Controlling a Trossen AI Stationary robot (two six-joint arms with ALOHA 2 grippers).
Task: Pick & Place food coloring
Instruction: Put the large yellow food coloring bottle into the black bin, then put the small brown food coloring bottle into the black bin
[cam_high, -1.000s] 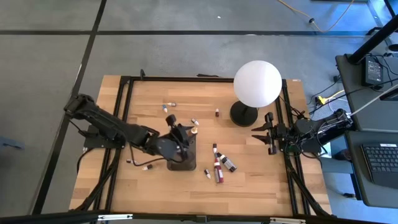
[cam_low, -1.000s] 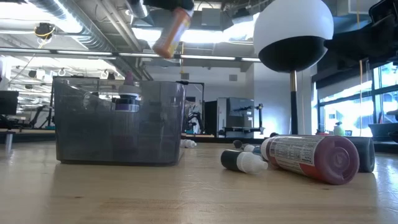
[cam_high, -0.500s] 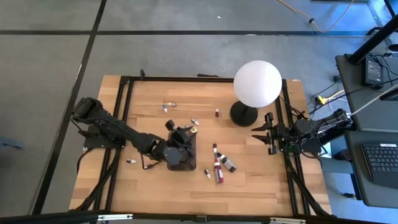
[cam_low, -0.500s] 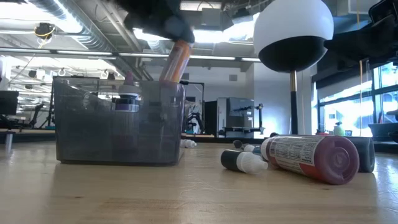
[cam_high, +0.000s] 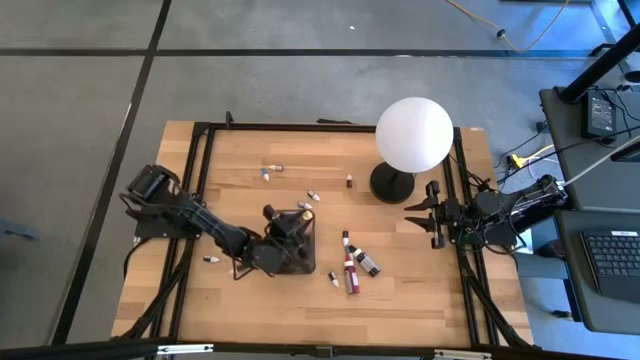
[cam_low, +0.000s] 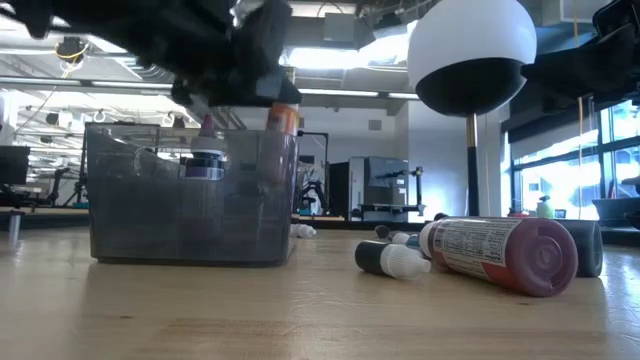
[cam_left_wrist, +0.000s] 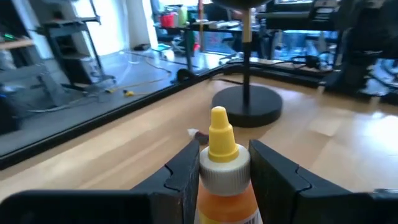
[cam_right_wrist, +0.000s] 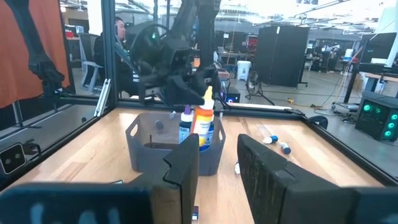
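My left gripper (cam_high: 290, 222) is shut on an orange food coloring bottle (cam_left_wrist: 222, 186) with a yellow dropper cap. It holds the bottle down inside the dark grey tray (cam_high: 305, 262). In the low view the bottle (cam_low: 283, 120) stands upright just behind the tray's wall (cam_low: 150, 210). A purple-capped bottle (cam_low: 207, 160) stands in the tray beside it. Several more bottles lie on the table right of the tray, among them a big red one (cam_high: 349, 268) and a dark one (cam_high: 366, 264). My right gripper (cam_high: 415, 222) waits open and empty at the table's right edge. My left gripper pinches the orange bottle between its two fingers (cam_left_wrist: 186, 171) at the white collar just under the yellow cap (cam_left_wrist: 217, 177). The fingers point nearly level from the table's left side. The bottle stands upright with its lower part inside the tray; whether its base rests on the tray floor I cannot tell.
A big white globe lamp (cam_high: 413, 135) on a black base (cam_high: 392, 182) stands at the back right. Small bottles lie scattered at the back (cam_high: 265, 173) (cam_high: 349, 182) (cam_high: 313, 196) and one near the left arm (cam_high: 211, 259). The table's near side is bare wood.
My left gripper has gone down with the orange bottle. The bottle hung tilted above the tray a second ago and now stands upright with its lower part inside the tray. The gripper has stayed shut on it.
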